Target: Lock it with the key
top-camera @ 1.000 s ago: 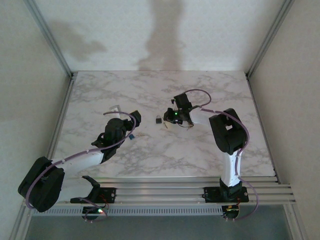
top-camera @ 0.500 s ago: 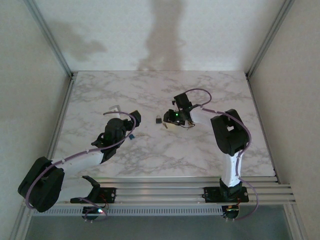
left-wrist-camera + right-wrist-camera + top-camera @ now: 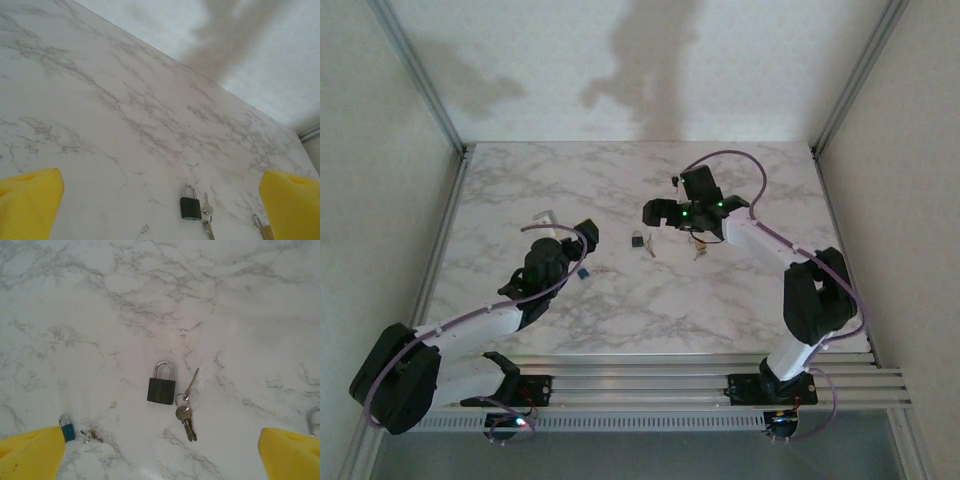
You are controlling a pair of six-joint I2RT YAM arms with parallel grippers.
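Observation:
A dark padlock point(image 3: 161, 384) with a silver shackle lies flat on the marble table point(image 3: 240, 300). A ring of keys point(image 3: 186, 410) lies just right of it, one key angled up beside the lock body. My right gripper point(image 3: 160, 455) hovers above them, open, with nothing between its yellow fingertips point(image 3: 32, 452). From above, the padlock point(image 3: 636, 240) and keys point(image 3: 650, 249) sit mid-table, the right gripper point(image 3: 655, 213) just beyond them. My left gripper point(image 3: 588, 236) is open to their left. Its wrist view shows the padlock point(image 3: 190, 204) and keys point(image 3: 206, 216) ahead, between yellow fingertips point(image 3: 30, 200).
A small blue padlock point(image 3: 65, 429) with its own small key point(image 3: 91, 436) lies near the left arm; from above it is the blue padlock point(image 3: 583, 271). Another key ring point(image 3: 698, 250) lies right of the dark lock. Metal frame rails border the table point(image 3: 520, 190).
My right gripper has opened from shut, risen and drawn back toward the far side of the table. The keys now lie free beside the dark padlock. The left arm has barely moved.

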